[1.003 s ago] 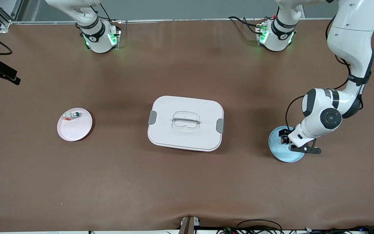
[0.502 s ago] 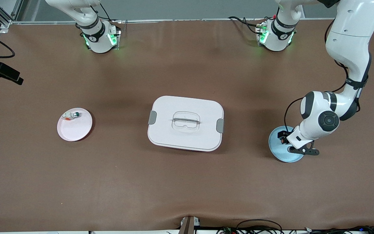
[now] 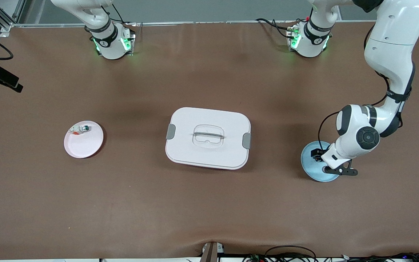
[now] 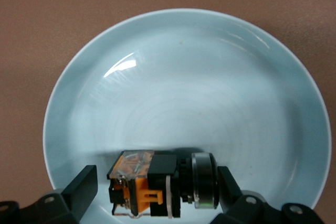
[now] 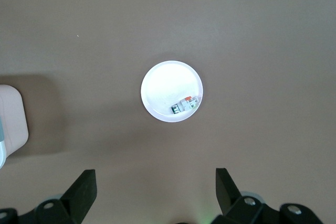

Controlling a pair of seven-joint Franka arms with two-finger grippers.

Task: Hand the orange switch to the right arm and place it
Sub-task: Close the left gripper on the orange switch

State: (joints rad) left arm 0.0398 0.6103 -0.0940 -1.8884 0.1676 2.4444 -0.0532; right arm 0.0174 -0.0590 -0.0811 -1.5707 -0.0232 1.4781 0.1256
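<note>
Looking in your blue plate (image 4: 178, 66), the orange switch (image 4: 157, 184) lies between the left gripper (image 4: 156, 190)'s spread jaws; the right gripper (image 5: 156, 192), also spread, waits over the white plate (image 5: 163, 85) with its white-and-green piece (image 5: 185, 105).

You have a brown bench (image 3: 209, 203) with a white lidded box (image 3: 208, 138) at its middle, grey clips on its two short sides and a handle recessed in the lid. Toward the right arm's end sits a pale pink plate (image 3: 83, 139) carrying a small white-and-green piece (image 3: 80, 128). Toward the left arm's end sits a light blue plate (image 3: 313, 169).
</note>
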